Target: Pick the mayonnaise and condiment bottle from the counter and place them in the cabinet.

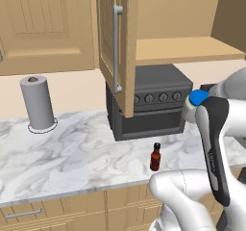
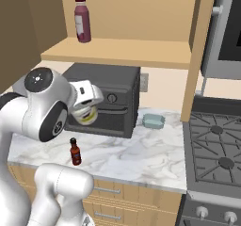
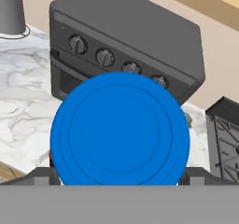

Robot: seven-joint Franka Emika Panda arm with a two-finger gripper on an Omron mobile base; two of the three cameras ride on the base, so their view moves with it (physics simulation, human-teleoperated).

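While the mayonnaise jar (image 2: 87, 115) hangs in the air in front of the toaster oven (image 2: 109, 99), the gripper (image 2: 87, 108) stands spread to its widest and clamps the jar across its body. The jar is clear of the table (image 1: 72, 148), and its weight is carried entirely by the gripper. In the hand view the blue lid (image 3: 120, 129) faces the camera squarely, with the two fingertips (image 3: 43, 175) flanking it low on either side. The jar's axis therefore runs in line with the gripper's approach axis.

The open cabinet (image 2: 120, 51) lies above and beyond the jar. Its wooden shelf (image 2: 141, 53) sits higher than the oven top, with a purple bottle (image 2: 82, 19) standing at its left end. The coming move therefore appears to be a lift followed by a forward reach over the oven onto the bare shelf area to the right of that bottle.

The condiment bottle (image 1: 155, 157) stands upright on the table, below the jar and near the front edge, awaiting its own transfer.
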